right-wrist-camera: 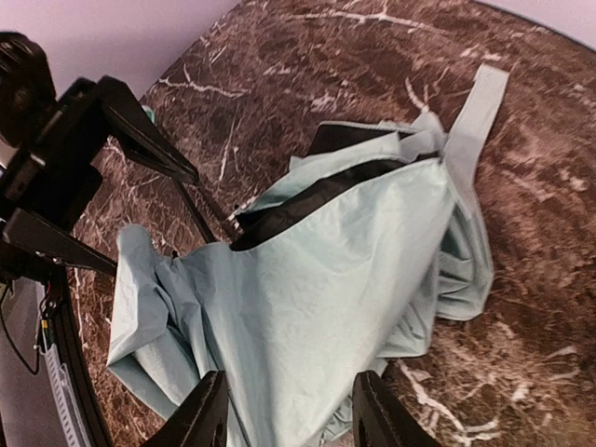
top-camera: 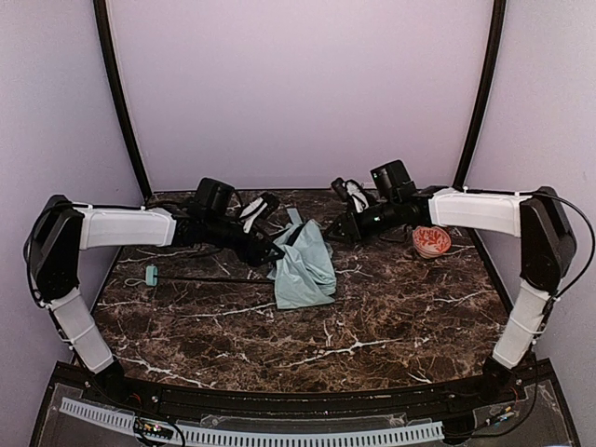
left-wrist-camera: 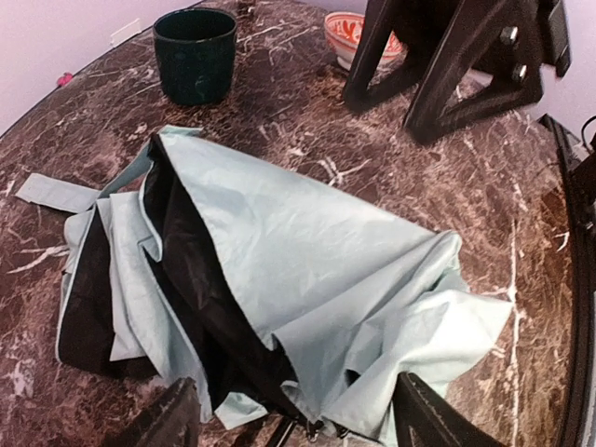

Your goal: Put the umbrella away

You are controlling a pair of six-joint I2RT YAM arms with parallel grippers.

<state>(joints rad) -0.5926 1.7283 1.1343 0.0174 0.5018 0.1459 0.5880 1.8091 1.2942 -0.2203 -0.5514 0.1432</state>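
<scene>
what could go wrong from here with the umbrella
1. The open left gripper and right gripper hover over the loose pale mint-green fabric umbrella canopy; closing may pinch only cloth, missing the thin black shaft.
2. Dragging the canopy might knock the dark green round cup standing nearby.

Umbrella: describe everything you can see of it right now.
The umbrella lies collapsed on the marble table, loose and crumpled: pale mint fabric canopy with black underside showing in the folds, a flat closure strap splayed out. Its thin black shaft runs left to a small mint handle. The left fingers and right fingers stand open astride the fabric; contact is unclear.
</scene>
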